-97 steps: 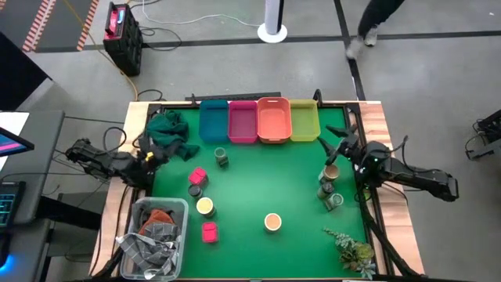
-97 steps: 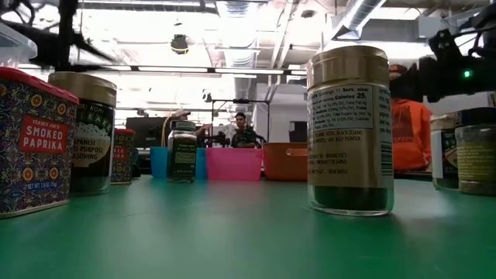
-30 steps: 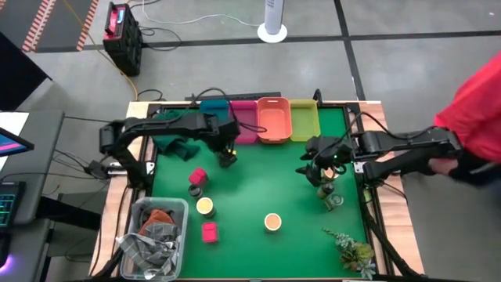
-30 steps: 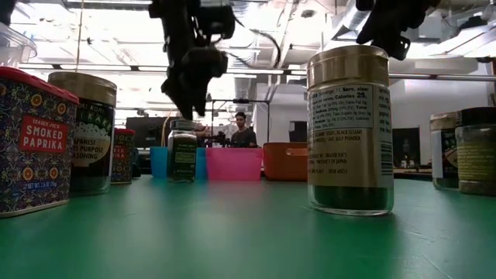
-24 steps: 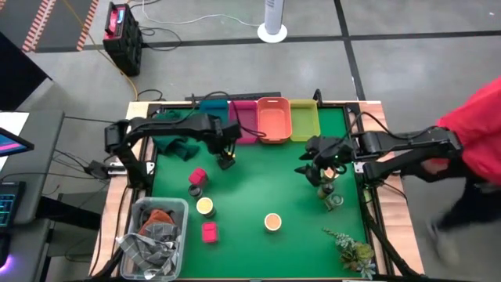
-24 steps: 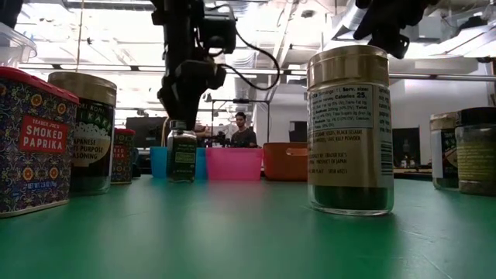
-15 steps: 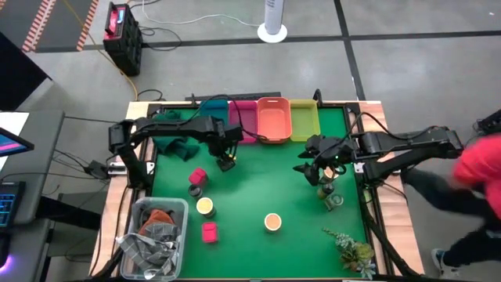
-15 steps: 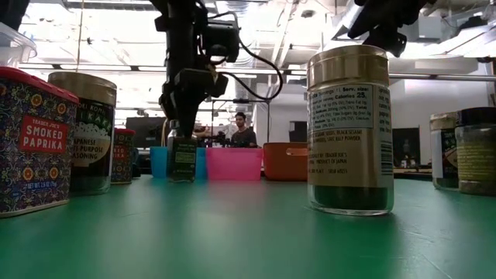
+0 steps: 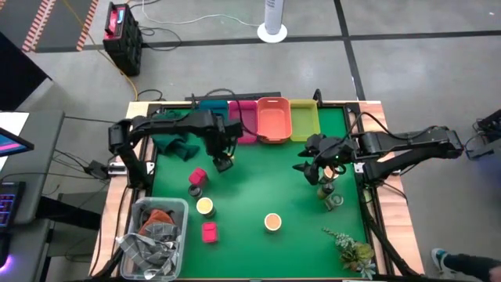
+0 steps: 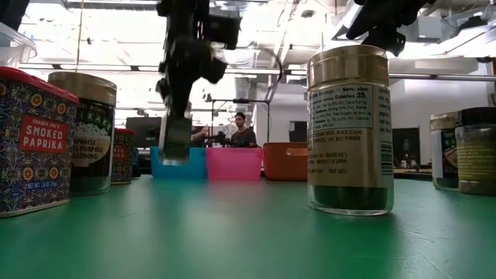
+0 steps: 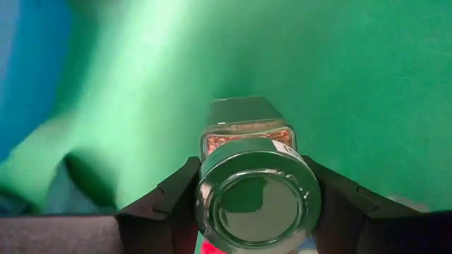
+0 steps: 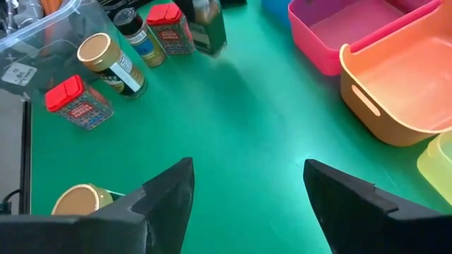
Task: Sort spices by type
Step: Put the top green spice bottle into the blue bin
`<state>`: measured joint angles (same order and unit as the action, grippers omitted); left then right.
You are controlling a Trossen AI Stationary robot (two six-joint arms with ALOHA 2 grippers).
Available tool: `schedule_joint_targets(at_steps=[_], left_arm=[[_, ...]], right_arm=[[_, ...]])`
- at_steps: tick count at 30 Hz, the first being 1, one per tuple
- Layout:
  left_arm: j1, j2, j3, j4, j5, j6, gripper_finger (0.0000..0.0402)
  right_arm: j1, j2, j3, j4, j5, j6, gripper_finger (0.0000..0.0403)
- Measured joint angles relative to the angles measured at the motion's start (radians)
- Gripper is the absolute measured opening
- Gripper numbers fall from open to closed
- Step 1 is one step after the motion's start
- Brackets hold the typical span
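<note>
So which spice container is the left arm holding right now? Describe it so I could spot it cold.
Start at the row of coloured bins along the green table's far edge. Just in front of the blue bin, the left gripper holds a small square glass jar with a dark lid, the only container lifted off the table.

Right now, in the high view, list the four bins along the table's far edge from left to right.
Blue bin (partly hidden by the left arm) → pink bin → orange bin → yellow bin.
</note>
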<state>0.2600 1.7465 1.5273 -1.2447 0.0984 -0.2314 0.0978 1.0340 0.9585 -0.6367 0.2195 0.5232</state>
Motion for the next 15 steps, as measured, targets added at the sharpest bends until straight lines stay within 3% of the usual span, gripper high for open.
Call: schedule_joint_targets(at_steps=[9,15], left_arm=[[0.166,-0.002,0.271,-0.17,-0.068,0.109,0.0193],[0.335,0.003,0.283,-0.158,-0.126,0.187,0.0193]], right_arm=[[-0.003,0.0,0.0,0.054,0.0,-0.01,0.0291],[-0.004,0.001,0.0,0.055,0.0,-0.01,0.0291]])
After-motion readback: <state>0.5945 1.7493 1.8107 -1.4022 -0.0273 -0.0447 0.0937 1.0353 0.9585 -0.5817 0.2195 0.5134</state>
